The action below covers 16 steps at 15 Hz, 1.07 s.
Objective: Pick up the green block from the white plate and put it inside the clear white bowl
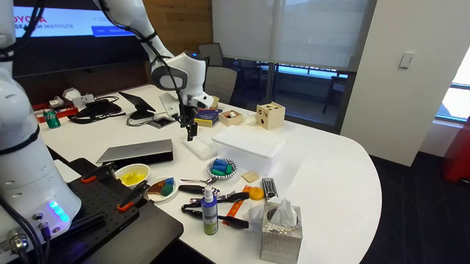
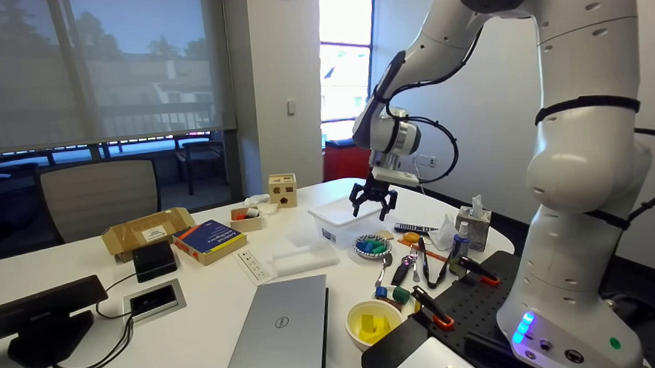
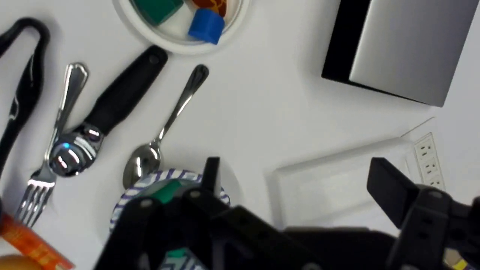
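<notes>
Lots of stuff is scattered across the counter [image 1: 335, 182], a lidded plastic box [image 1: 242, 157] included. The fingers [image 3: 392, 191] are held up over it, spread wide, with nothing gripped. The white bowl [image 2: 353, 318] is set right beside the white plate [image 3: 180, 47], on which the green block [image 3: 157, 9] is parked near a smaller blue one [image 3: 206, 26].

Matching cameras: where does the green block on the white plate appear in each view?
In an exterior view: the green block, left of centre, below mid-height.
In an exterior view: the green block, right of centre, below mid-height.
Wrist view: the green block, left of centre, cut by the top edge.
Shared landmark: the blue block, near it on the white plate in every view.
</notes>
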Each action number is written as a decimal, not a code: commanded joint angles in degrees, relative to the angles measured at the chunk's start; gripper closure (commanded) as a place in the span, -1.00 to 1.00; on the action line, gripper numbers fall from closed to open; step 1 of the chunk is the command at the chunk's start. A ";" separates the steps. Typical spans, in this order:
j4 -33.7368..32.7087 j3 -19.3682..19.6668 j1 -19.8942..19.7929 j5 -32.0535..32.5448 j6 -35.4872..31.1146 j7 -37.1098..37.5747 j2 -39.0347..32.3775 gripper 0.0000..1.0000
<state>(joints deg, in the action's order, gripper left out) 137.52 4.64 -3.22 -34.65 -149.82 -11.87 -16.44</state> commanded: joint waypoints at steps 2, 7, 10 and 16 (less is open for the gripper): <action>2.17 -4.34 -3.94 -7.76 -3.68 6.22 -4.03 -1.00; 4.51 -6.66 -5.67 -22.79 -6.25 6.77 -8.49 -1.00; 5.16 -6.16 -4.42 -27.44 -8.03 10.95 -11.59 -1.00; 4.87 -5.11 -2.74 -26.94 -7.09 23.94 -16.47 -1.00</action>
<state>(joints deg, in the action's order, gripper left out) 142.35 -1.04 -7.51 -61.08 -156.39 6.53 -31.95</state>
